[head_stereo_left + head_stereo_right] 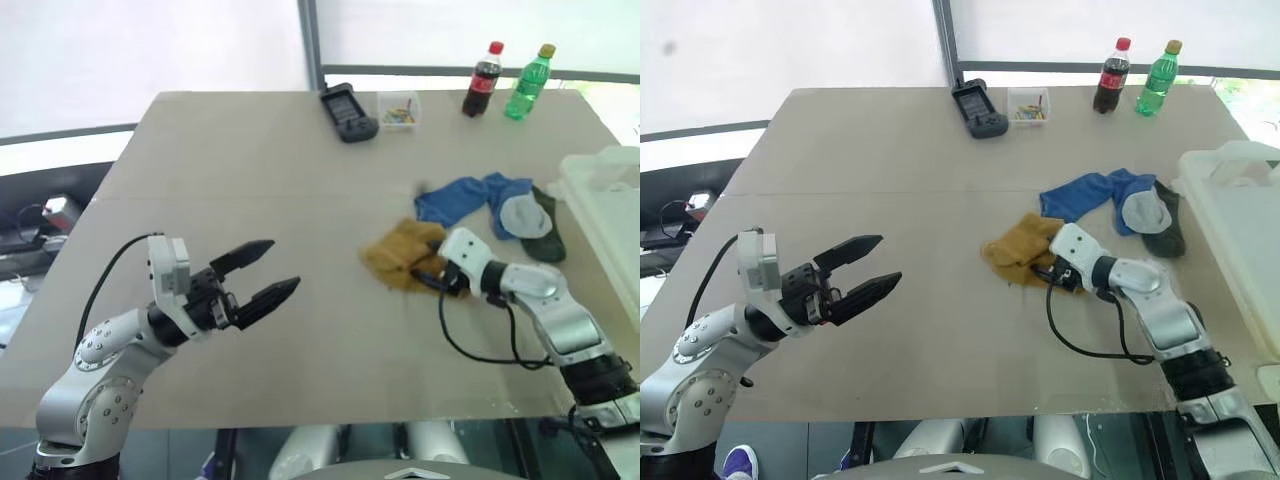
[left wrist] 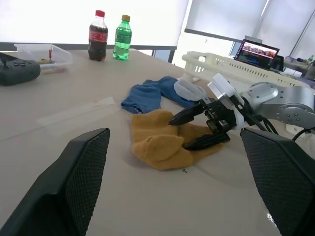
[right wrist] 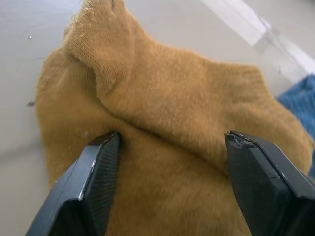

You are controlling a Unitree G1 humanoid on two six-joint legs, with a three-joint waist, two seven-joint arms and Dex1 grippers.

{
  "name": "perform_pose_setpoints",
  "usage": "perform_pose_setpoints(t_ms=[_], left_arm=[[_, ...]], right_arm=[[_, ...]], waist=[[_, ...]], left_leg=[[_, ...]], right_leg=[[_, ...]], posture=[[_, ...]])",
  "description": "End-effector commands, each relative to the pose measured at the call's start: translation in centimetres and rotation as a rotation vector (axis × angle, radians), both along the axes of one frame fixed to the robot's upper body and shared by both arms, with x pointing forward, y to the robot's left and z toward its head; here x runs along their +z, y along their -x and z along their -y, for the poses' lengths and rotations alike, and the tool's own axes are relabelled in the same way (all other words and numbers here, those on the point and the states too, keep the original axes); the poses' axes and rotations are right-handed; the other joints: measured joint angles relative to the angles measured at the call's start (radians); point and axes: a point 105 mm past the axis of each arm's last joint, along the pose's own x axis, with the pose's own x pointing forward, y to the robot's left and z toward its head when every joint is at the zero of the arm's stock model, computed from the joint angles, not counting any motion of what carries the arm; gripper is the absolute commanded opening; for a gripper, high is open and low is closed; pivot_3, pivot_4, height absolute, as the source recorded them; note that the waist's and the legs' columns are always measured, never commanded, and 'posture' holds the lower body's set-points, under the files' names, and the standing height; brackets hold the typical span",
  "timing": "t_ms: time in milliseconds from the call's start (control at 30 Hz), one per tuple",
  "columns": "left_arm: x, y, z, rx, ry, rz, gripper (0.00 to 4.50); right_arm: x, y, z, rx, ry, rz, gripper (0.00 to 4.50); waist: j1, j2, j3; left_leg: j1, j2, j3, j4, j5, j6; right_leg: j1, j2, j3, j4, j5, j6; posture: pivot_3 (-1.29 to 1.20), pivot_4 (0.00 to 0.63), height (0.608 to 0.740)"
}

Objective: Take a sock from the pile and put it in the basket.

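The pile lies right of the table's middle: a mustard-yellow sock (image 1: 400, 255), a blue sock (image 1: 460, 198) behind it, and a dark grey sock with a light grey patch (image 1: 530, 218) beside the blue one. My right gripper (image 2: 179, 132) is open, with both fingers pressed down onto the near end of the mustard sock (image 3: 167, 98) and its fabric bulging between them. The whitish basket (image 1: 610, 200) stands at the table's right edge, just past the pile. Over the near left of the table my left gripper (image 1: 283, 264) hovers open and holds nothing.
Along the far edge stand a black controller (image 1: 347, 113), a small clear box of coloured bits (image 1: 398, 108), a cola bottle (image 1: 483, 80) and a green bottle (image 1: 528, 83). A cable loops from my right wrist onto the table (image 1: 470, 350).
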Motion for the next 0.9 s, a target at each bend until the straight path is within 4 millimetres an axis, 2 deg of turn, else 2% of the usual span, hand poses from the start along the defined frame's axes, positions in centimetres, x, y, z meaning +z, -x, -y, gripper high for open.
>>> perform_pose_setpoints(t_ms=[33, 133, 167, 367, 467, 533, 633, 767, 867, 900], left_arm=[[0.5, 0.3, 0.1, -0.015, -0.005, 0.02, 4.5], [0.4, 0.4, 0.1, -0.011, -0.005, 0.018, 4.5], [0.4, 0.4, 0.1, -0.009, -0.005, 0.018, 4.5], [0.4, 0.5, 0.1, -0.005, -0.004, 0.019, 4.5], [0.3, 0.4, 0.1, -0.006, -0.003, 0.017, 4.5], [0.3, 0.4, 0.2, -0.008, -0.003, 0.017, 4.5], [0.2, 0.2, 0.3, -0.014, -0.003, 0.018, 4.5], [0.3, 0.0, 0.3, -0.017, -0.005, 0.021, 4.5], [0.2, 0.1, 0.2, -0.013, -0.005, 0.022, 4.5], [0.2, 0.1, 0.2, -0.012, -0.004, 0.022, 4.5]], right_arm=[[-1.8, -1.0, 1.5, -0.038, 0.097, -0.004, 1.59], [-2.4, -1.6, 2.2, -0.05, 0.128, -0.01, 0.12], [-2.5, -1.9, 2.5, -0.059, 0.145, -0.002, 0.04], [-1.8, -4.0, 5.4, -0.125, 0.275, 0.108, 0.04], [-1.0, -5.9, 7.7, -0.207, 0.357, 0.188, 0.04], [-0.7, -6.6, 8.5, -0.232, 0.383, 0.211, 0.04], [-0.4, -7.5, 9.5, -0.253, 0.41, 0.228, 0.04], [0.1, -7.6, 9.3, -0.206, 0.373, 0.214, 0.04], [0.8, -7.1, 8.4, -0.157, 0.289, 0.206, 1.03], [1.0, -6.7, 8.1, -0.135, 0.266, 0.21, 1.49]], waist=[[0.0, 0.0, 0.0], [0.002, -0.001, -0.001], [0.002, -0.002, -0.001], [0.004, -0.002, -0.001], [0.005, -0.002, -0.001], [0.005, -0.002, -0.001], [0.002, -0.002, -0.001], [0.001, -0.002, -0.001], [0.001, -0.002, -0.001], [0.001, -0.002, -0.001]], left_leg=[[0.0, 0.0, 0.0, 0.0, 0.0, 0.0], [0.001, 0.0, 0.0, 0.001, 0.0, 0.0], [0.002, 0.0, 0.0, 0.001, 0.0, 0.0], [0.003, 0.0, 0.0, 0.003, 0.0, 0.0], [0.003, 0.0, 0.0, 0.004, 0.0, 0.0], [0.003, 0.0, 0.0, 0.004, 0.0, 0.0], [0.003, 0.0, 0.0, 0.003, 0.0, 0.0], [0.003, 0.0, 0.0, 0.003, 0.0, 0.0], [0.002, 0.0, 0.0, 0.003, 0.0, 0.0], [0.002, 0.001, 0.0, 0.003, 0.0, 0.0]], right_leg=[[0.0, 0.0, 0.0, 0.0, 0.0, 0.0], [0.001, 0.0, 0.0, 0.0, 0.001, 0.0], [0.002, 0.0, 0.0, 0.0, 0.001, 0.0], [0.005, 0.0, 0.0, 0.0, 0.003, 0.0], [0.005, 0.0, -0.001, 0.0, 0.003, 0.0], [0.005, 0.0, -0.001, 0.0, 0.003, 0.0], [0.005, 0.001, -0.001, -0.001, 0.003, 0.0], [0.005, 0.001, 0.0, -0.001, 0.003, 0.0], [0.005, 0.001, 0.0, -0.001, 0.003, 0.0], [0.005, 0.001, 0.0, -0.002, 0.003, 0.0]], posture=[[0.0, 0.15, 0.74], [0.0, 0.15, 0.74], [0.0, 0.15, 0.74], [0.0, 0.15, 0.74], [0.0, 0.15, 0.74], [0.0, 0.15, 0.74], [0.0, 0.15, 0.74], [0.0, 0.15, 0.74], [0.0, 0.15, 0.74], [0.0, 0.15, 0.74]])
